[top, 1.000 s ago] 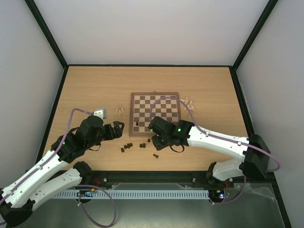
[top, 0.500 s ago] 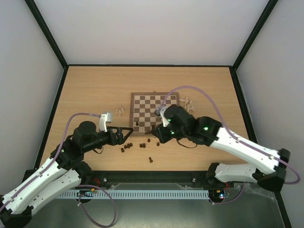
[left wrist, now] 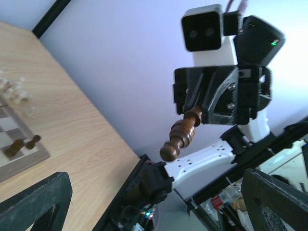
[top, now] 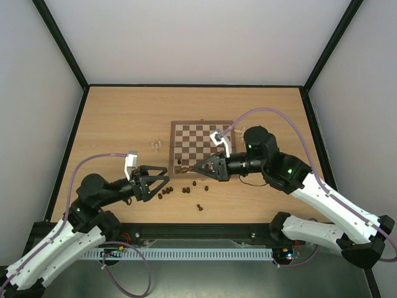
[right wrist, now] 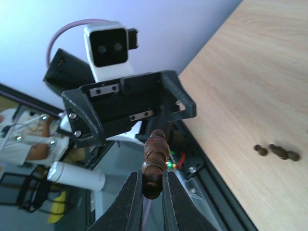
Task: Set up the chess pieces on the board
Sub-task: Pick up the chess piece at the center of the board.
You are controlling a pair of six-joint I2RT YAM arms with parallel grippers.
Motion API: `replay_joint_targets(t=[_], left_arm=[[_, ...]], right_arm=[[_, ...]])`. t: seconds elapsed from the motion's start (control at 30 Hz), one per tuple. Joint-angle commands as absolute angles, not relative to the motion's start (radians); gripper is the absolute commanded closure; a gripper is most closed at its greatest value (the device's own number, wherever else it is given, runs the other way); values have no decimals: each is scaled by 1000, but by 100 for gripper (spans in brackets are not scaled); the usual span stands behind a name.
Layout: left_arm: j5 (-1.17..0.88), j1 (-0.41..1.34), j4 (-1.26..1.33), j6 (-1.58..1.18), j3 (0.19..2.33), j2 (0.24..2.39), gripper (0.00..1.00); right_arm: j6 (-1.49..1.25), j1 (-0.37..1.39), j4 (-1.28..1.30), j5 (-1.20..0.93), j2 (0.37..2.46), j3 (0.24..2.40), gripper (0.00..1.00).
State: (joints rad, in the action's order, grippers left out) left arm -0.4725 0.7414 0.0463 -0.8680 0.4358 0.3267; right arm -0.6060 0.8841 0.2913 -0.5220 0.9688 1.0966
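Observation:
The chessboard [top: 203, 139] lies mid-table; a dark piece [top: 180, 162] stands at its near-left corner. My right gripper [top: 197, 169] is shut on a dark brown chess piece [right wrist: 154, 161], held in the air over the board's near edge and pointing left. The piece also shows in the left wrist view [left wrist: 183, 132]. My left gripper [top: 159, 180] is open wide and empty, facing the right gripper a short way off. Its fingers [left wrist: 41, 202] frame the left wrist view. Several dark pieces [top: 166, 193] lie on the table below the two grippers.
A few pale pieces [top: 156, 144] lie left of the board. One dark piece [top: 200, 208] lies alone nearer the table's front edge. The board's corner [left wrist: 14, 154] and more pale pieces [left wrist: 12, 89] show in the left wrist view. Black frame rails border the table.
My right gripper has lifted off the table with the dark piece and turned to point left. My left arm has drawn back and turned level, its open jaws toward the right gripper.

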Motion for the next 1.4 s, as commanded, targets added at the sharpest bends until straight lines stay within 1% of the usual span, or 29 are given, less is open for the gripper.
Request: replay_joint_targets(t=[0.0, 0.03, 0.27, 0.33, 0.43, 0.5, 0.67, 0.73, 0.8, 1.1, 1.37], left_arm=[[-528, 747, 202, -934, 419, 298, 1], [-532, 747, 213, -940, 416, 300, 3], [-560, 748, 274, -977, 407, 323, 21], [-562, 749, 284, -980, 407, 331, 25], [-574, 749, 305, -985, 408, 347, 35], [-577, 751, 306, -985, 409, 351, 38], [-577, 756, 307, -989, 408, 353, 41], [-577, 760, 307, -988, 408, 353, 43], [-576, 764, 302, -988, 407, 353, 48], [-575, 772, 287, -986, 399, 354, 55], [-567, 775, 273, -983, 398, 356, 56]], right_arm=[[-689, 879, 143, -718, 957, 1064, 98], [-698, 878, 127, -732, 957, 1057, 98], [-735, 878, 62, -780, 960, 1024, 98], [-737, 879, 57, -782, 963, 1019, 98], [-733, 879, 58, -771, 966, 1013, 98], [-729, 879, 58, -766, 972, 1014, 98], [-722, 877, 60, -748, 992, 1015, 98], [-721, 876, 55, -746, 1001, 1016, 98], [-717, 874, 58, -737, 1007, 1020, 98], [-717, 860, 44, -737, 1024, 1017, 99], [-719, 853, 36, -745, 1032, 1020, 99]])
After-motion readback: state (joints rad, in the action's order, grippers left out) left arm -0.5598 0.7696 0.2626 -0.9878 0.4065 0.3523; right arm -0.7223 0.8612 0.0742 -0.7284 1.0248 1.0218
